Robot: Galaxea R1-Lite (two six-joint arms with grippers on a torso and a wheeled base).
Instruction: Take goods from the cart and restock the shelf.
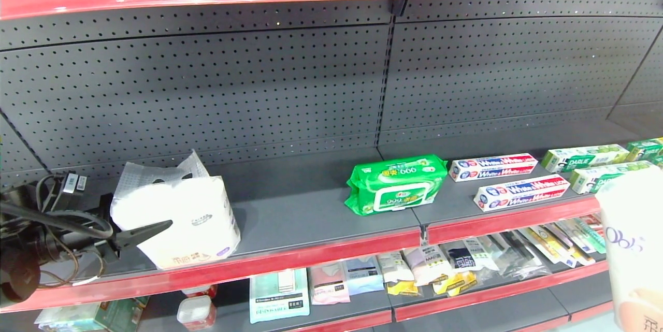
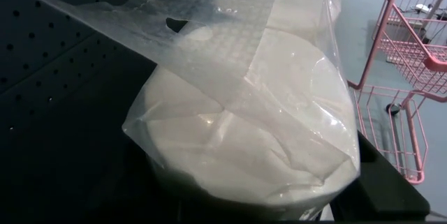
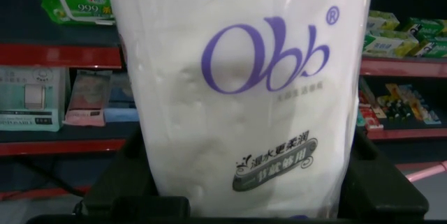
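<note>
**Two tissue-roll packs: one on the shelf, one in the right claw**

The roll pack (image 1: 181, 223) stands on the shelf (image 1: 311, 213), well left of the green wipes pack (image 1: 396, 184) and near the front lip. It looks light, soft and squashy, in slick film with a loose handle flap on top. Best taken across the body with a gentle squeeze, since the flap would likely tear or slip.

The left claw (image 1: 155, 228) is at this pack with one finger across its front. Cannot tell if it is clenched or released.

The second roll pack (image 1: 632, 249) hangs well right of the wipes pack and lower, off the shelf. The right claw (image 3: 248, 189) grasps it around its lower body. It should handle the same way.

Toothpaste boxes (image 1: 492, 166) lie just right of the wipes pack. The pink cart (image 2: 412, 77) stands beyond the first pack, its contents unclear.
</note>
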